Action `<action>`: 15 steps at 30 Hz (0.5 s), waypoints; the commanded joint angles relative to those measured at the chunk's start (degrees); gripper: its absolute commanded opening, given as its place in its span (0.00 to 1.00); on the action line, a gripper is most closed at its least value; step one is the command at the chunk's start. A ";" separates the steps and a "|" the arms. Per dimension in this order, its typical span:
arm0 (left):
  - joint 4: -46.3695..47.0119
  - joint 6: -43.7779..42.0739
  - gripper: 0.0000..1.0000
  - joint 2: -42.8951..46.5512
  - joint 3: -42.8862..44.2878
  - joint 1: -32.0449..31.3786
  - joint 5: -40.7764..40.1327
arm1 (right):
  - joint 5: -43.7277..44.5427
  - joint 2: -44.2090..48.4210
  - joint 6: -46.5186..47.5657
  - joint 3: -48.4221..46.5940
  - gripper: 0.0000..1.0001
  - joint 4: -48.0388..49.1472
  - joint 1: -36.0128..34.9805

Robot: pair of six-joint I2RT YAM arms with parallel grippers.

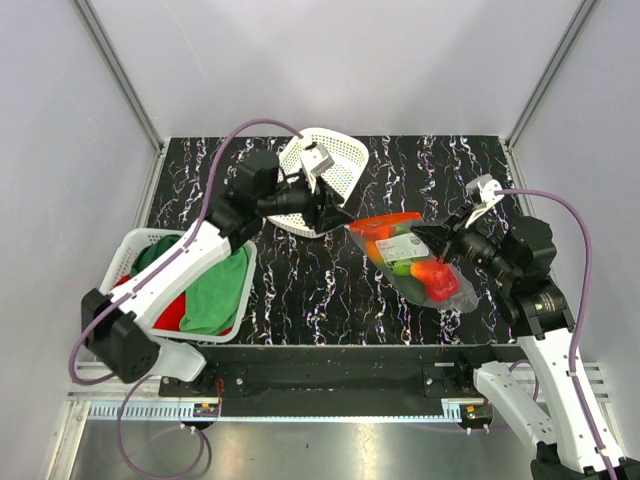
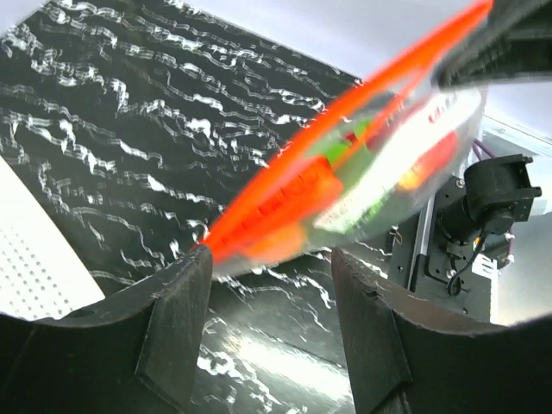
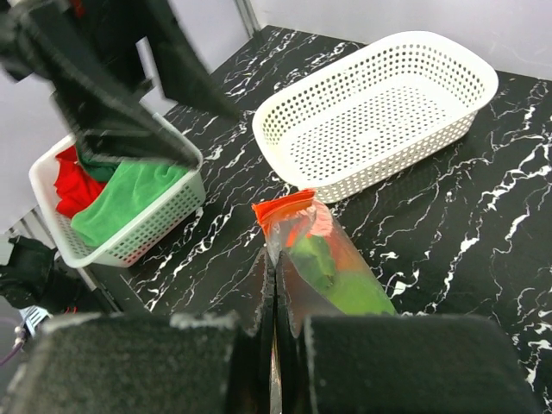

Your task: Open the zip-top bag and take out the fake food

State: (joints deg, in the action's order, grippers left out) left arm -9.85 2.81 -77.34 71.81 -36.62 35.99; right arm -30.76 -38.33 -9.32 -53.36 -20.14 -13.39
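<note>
Right jaws are clenched on the zip-top bag (image 1: 412, 258), pinching its clear plastic close to the zip; the bag stretches out ahead of them toward the left jaws; left jaws are released, spread apart, with the red-orange zip strip (image 2: 285, 194) just ahead of their gap (blurry there, so we can't tell if it touches); fake food (image 1: 432, 272) sits inside the bag, reds and greens; ahead-right of the right jaws is a white mesh basket (image 3: 379, 95), ahead-left a basket (image 3: 129, 246) of red and green cloths (image 3: 121, 198), both on the worktop (image 1: 300, 290).
</note>
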 commanded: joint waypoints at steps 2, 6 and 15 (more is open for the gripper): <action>-1.31 -5.79 0.60 -6.15 5.62 1.55 10.50 | -3.33 0.71 -0.35 -0.69 0.00 5.02 0.03; -1.67 -7.20 0.58 -10.97 8.07 1.55 9.98 | -5.09 0.45 0.01 -0.95 0.00 5.29 0.03; -1.58 -7.47 0.57 -17.93 13.00 1.47 18.93 | -5.27 0.45 0.27 -0.60 0.00 5.46 0.03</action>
State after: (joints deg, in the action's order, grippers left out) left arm -13.43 -3.20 -94.48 81.01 -34.96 47.33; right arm -34.85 -38.26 -9.30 -53.32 -19.16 -13.39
